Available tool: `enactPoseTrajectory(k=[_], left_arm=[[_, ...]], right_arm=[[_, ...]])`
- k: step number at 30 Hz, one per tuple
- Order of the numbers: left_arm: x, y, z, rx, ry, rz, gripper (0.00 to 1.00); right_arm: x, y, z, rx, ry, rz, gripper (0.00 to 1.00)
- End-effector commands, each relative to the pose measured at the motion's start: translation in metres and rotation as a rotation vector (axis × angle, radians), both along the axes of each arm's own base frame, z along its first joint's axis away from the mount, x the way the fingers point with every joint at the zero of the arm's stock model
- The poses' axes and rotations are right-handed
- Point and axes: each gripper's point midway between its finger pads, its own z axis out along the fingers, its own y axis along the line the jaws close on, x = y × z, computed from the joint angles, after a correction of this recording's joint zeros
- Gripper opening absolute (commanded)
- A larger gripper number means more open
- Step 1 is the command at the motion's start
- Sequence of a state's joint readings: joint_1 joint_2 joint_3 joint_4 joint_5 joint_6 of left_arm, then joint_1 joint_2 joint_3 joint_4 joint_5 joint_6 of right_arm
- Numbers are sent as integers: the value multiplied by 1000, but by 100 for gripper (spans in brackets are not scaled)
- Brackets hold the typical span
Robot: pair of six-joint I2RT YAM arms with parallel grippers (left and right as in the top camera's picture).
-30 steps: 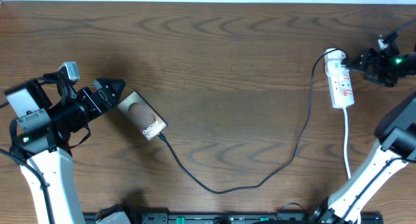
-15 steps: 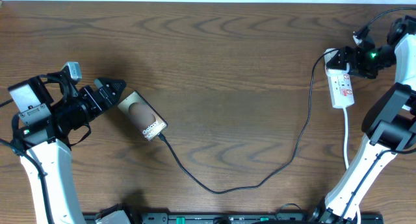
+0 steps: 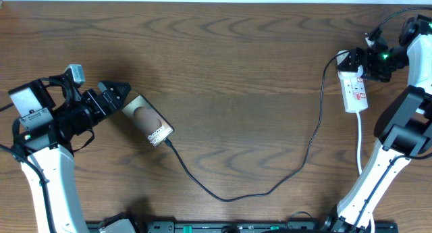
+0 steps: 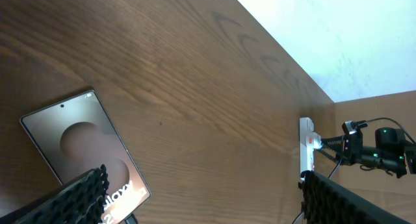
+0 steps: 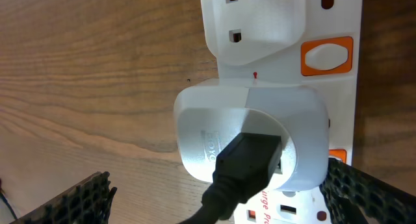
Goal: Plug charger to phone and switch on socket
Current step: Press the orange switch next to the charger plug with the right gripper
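Observation:
The bronze phone (image 3: 147, 119) lies flat at the left, its "Galaxy" end toward the table's middle; it also shows in the left wrist view (image 4: 75, 143). The black charger cable (image 3: 229, 198) runs from the phone's lower end, where its tip (image 3: 167, 142) touches the phone, round to a white adapter (image 5: 250, 136) in the white socket strip (image 3: 354, 91). My left gripper (image 3: 119, 98) is open and empty just left of the phone. My right gripper (image 3: 366, 61) is open above the strip's far end, its fingers (image 5: 221, 199) on either side of the adapter. An orange switch (image 5: 327, 57) sits beside it.
The strip's white cord (image 3: 360, 148) runs toward the front edge at the right. The strip and right arm show far off in the left wrist view (image 4: 305, 149). The wooden table (image 3: 236, 91) meets a pale wall at the back.
My right gripper has moved left from beside the strip to over its far end. The left arm, phone and cable have stayed put.

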State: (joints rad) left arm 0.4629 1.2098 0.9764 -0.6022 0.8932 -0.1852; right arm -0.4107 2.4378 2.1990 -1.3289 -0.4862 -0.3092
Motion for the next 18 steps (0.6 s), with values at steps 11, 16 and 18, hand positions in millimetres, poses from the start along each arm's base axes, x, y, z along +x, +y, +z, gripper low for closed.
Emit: enactPoseTrajectory(k=[11, 16, 18], left_arm=[[-2, -3, 1, -10, -3, -17, 93], [-2, -3, 1, -10, -3, -17, 93], [-2, -3, 1, -10, -3, -17, 93]], right_arm=[[5, 13, 0, 36, 11, -25, 99], [2, 14, -5, 41, 21, -25, 99], [1, 15, -8, 48, 26, -25, 99]])
